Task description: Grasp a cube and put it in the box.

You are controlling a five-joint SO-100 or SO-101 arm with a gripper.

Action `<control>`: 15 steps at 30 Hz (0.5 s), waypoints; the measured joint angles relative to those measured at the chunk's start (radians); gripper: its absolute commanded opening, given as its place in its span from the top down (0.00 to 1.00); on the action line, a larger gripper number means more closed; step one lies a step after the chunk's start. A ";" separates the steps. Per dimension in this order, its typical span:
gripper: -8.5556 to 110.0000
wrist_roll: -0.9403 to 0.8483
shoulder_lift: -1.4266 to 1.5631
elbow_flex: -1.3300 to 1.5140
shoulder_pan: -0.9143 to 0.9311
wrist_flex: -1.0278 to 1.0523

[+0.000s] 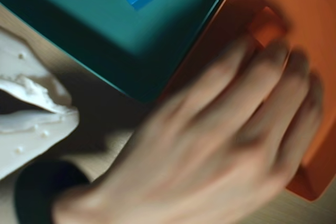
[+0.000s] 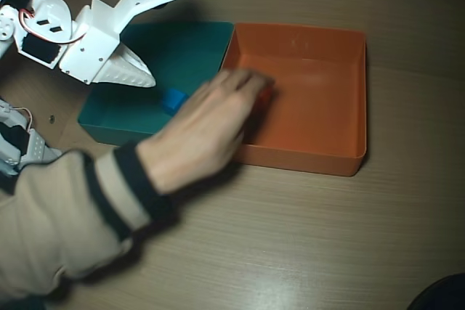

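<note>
Your white plastic end effector hangs over the teal plastic box, holding nothing; its jaws are shut. Look to the small orange cube: it lies inside the large square orange plastic box, near its left wall in the overhead view, with a person's blurred hand on it. A small blue cube sits in the teal box. Both boxes rest touching, side by side, on the pale wood-grain counter.
</note>
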 measured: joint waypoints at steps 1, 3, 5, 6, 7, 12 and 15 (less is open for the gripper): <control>0.98 0.000 0.000 0.000 0.000 0.000; 0.98 0.000 0.000 0.000 0.000 0.000; 0.98 0.000 0.000 0.000 0.000 0.000; 0.98 0.000 0.000 0.000 0.002 0.000; 0.98 0.000 0.000 0.000 0.005 0.000; 0.98 0.000 0.000 0.000 0.020 0.000; 0.98 0.000 0.000 0.000 0.017 0.000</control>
